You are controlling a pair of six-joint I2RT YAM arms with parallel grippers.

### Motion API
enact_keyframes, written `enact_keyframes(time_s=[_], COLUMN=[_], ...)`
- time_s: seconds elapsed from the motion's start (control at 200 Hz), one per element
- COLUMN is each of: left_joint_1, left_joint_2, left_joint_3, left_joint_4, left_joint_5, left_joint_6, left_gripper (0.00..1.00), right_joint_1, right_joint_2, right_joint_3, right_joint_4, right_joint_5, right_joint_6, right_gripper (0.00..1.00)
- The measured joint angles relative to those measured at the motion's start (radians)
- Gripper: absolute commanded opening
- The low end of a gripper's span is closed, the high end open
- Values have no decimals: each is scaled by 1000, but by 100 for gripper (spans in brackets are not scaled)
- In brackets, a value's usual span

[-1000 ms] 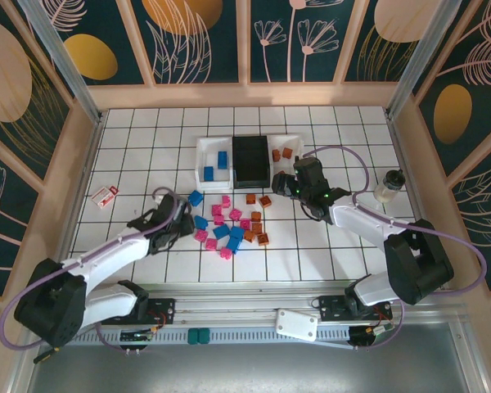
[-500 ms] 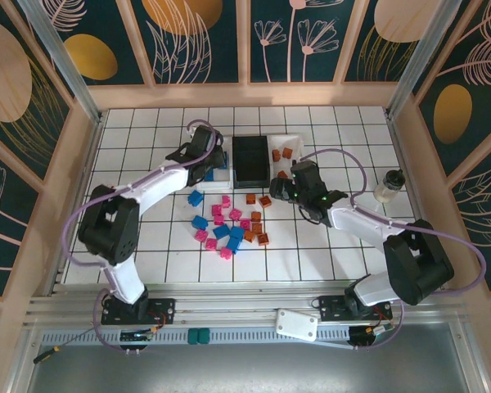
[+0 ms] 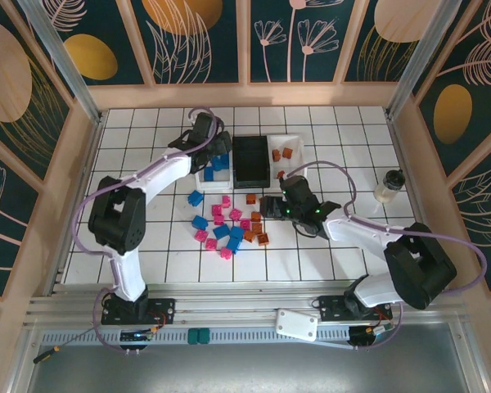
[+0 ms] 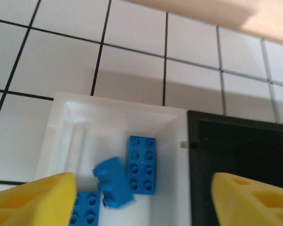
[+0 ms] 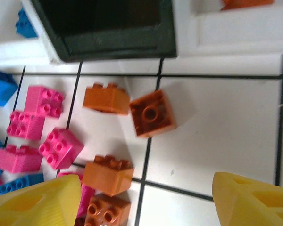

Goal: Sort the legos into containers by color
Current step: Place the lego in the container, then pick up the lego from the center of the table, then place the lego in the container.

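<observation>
Upper centre is packed: the trays (image 3: pixel 251 164) sit wall to wall, the left tool (image 3: pixel 210 152) hangs over the left white tray (image 3: pixel 202 177), and its arm (image 3: pixel 159 173) slants across the left tiles. The bricks (image 3: pixel 229 228) clutter mid-tabletop, with the right tool (image 3: pixel 268 206) at their right edge. Open lanes: the tabletop (image 3: pixel 311 262) strip below the bricks, plus the upper right corner. On the right wrist view, bare tile lies right of the orange bricks (image 5: pixel 108 100).
</observation>
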Motion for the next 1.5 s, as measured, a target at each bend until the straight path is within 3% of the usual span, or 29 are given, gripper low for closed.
enact_keyframes(time_s=[0.08, 0.32, 0.536, 0.871, 1.096, 1.301, 1.496], left_joint_1=[-13, -68, -64, -64, -64, -64, -64], left_joint_2=[-106, -468, -611, -790, -810, -825, -848], left_joint_3=[-66, -393, -645, -803, -876, -921, -961], left_joint_4=[21, 146, 162, 166, 166, 166, 164], left_joint_5=[6, 50, 47, 14, 12, 9, 9], left_joint_6=[-5, -44, -89, -129, -143, -150, -162], left_gripper=[98, 98, 99, 99, 98, 98, 98], right_joint_1=[28, 74, 93, 96, 89, -16, -196], right_joint_2=[24, 123, 218, 249, 177, 25, 76], right_joint_3=[0, 2, 39, 41, 42, 95, 268], right_joint_4=[13, 88, 119, 139, 114, 34, 9], right_joint_5=[-13, -17, -17, -16, -13, -6, 3], right_joint_6=[8, 103, 151, 170, 138, 69, 6], right_gripper=[75, 75, 70, 37, 29, 27, 28])
